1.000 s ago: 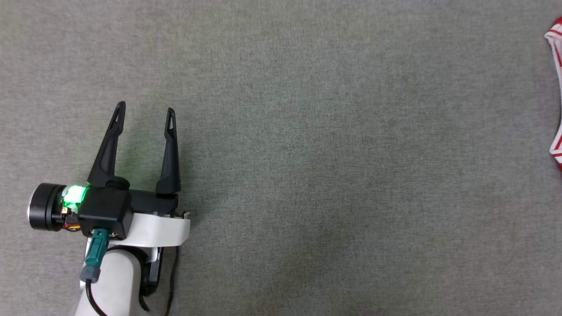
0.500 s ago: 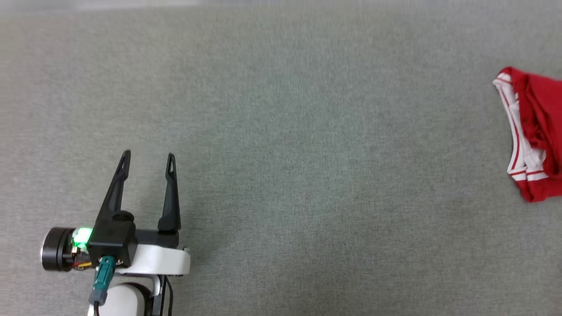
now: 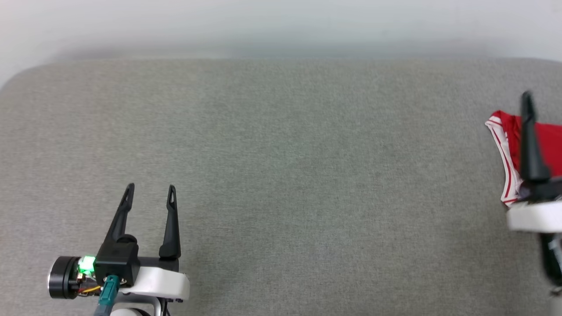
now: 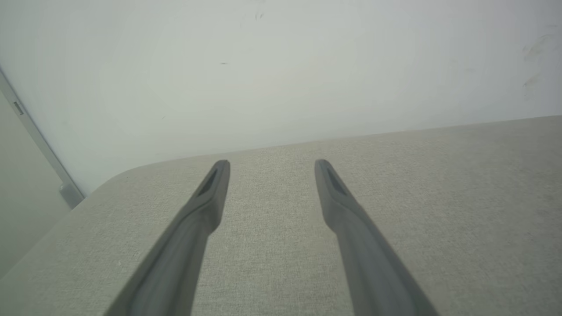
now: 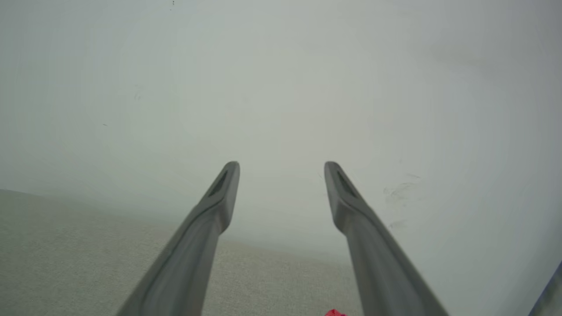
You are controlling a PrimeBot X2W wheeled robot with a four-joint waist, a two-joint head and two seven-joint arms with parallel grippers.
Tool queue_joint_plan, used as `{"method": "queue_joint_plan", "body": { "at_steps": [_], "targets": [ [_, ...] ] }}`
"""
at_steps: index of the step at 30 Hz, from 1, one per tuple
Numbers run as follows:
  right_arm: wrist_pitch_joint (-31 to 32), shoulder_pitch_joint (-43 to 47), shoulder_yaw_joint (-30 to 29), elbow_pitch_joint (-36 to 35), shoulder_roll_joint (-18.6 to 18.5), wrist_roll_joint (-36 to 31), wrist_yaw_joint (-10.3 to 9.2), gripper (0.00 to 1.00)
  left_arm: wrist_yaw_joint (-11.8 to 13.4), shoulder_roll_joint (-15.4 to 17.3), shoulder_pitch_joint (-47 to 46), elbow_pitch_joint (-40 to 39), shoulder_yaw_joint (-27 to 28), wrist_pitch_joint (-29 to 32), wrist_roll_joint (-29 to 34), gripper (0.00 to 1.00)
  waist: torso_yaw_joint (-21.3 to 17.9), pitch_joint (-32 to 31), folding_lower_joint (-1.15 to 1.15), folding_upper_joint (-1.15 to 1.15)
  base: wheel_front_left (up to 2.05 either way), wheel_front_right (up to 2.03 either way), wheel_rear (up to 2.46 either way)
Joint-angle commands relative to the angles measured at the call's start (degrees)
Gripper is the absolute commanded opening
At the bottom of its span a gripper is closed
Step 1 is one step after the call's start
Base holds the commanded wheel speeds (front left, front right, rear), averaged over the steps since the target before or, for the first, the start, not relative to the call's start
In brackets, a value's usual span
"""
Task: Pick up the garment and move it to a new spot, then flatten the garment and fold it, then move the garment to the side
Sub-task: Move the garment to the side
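A broad grey woven-fabric surface (image 3: 281, 175) with a rounded far-left corner fills most of the head view and ends at a plain pale wall (image 3: 281, 26). In the left wrist view a narrow grey strip (image 4: 39, 145) runs slantwise down that wall, beyond the surface's corner. There is one garment, a red jersey with white and red-striped trim (image 3: 549, 145), bunched at the far right of the surface and cut off by the picture's edge; a sliver of its red cloth also shows at the bottom of the right wrist view (image 5: 334, 313). There are two grippers, each with two long dark fingers. The left gripper (image 3: 150, 187) hangs over bare fabric at the lower left, well apart from the garment, its fingers spread with nothing between them. The right gripper (image 5: 282, 164) is likewise spread and empty, aimed at the wall; one of its fingers (image 3: 530, 149) crosses in front of the garment in the head view, and whether it touches the cloth cannot be told. Compared with half a second ago the head camera has tilted up, bringing the surface's far edge and the wall into view, and the right gripper has come into the picture at the right edge.
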Motion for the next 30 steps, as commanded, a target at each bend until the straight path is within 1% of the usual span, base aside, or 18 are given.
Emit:
{"method": "queue_joint_plan", "body": {
  "at_steps": [1, 5, 6, 10, 16, 23, 30],
  "targets": [
    [-1.1, 2.2, 0.8, -0.3, 1.8, -0.3, -0.09, 1.00, -0.3, -0.2, 0.8, 0.4, 0.0, -0.1, 0.0, 1.00, 0.9, -1.4, 0.01, 0.00, 0.00, 0.00, 0.00],
    [-2.8, 6.8, 2.7, -0.8, 5.2, -1.6, -0.08, 1.00, -0.6, -0.3, 1.7, 1.2, -0.2, -0.1, 0.3, 1.00, 1.7, -2.8, 0.01, 0.00, 0.00, 0.00, 0.00],
    [-3.4, 10.2, 3.6, -0.3, 6.9, -2.5, -0.09, 1.00, -0.7, -0.3, 2.3, 1.5, -0.1, -0.1, 0.3, 1.00, 1.9, -3.8, 0.01, 0.00, 0.00, 0.00, 0.00],
    [-3.9, 13.9, 3.4, 2.0, 8.3, -2.3, -0.09, 1.00, -1.0, -0.5, 3.1, 2.1, -0.5, -0.1, 0.4, 1.00, 2.3, -5.1, 0.01, 0.00, 0.00, 0.00, 0.00],
    [-4.8, 17.9, 2.4, 4.1, 9.7, -1.9, -0.09, 1.00, -1.3, -0.8, 4.1, 2.9, -0.8, -0.1, 0.3, 1.00, 2.7, -6.9, 0.01, 0.00, 0.00, 0.00, 0.00],
    [-5.2, 21.4, 2.2, 3.5, 10.7, -2.2, -0.09, 1.00, -1.7, -1.1, 5.4, 3.5, -0.7, -0.1, 0.0, 1.00, 3.0, -8.9, 0.01, 0.00, 0.00, 0.00, 0.00],
    [-4.8, 23.1, 2.8, 3.5, 11.0, -2.1, -0.09, 1.00, -2.2, -1.3, 6.1, 3.4, -0.5, -0.1, -0.3, 1.00, 3.1, -9.3, 0.01, 0.00, 0.00, 0.00, 0.00]
  ]
}}
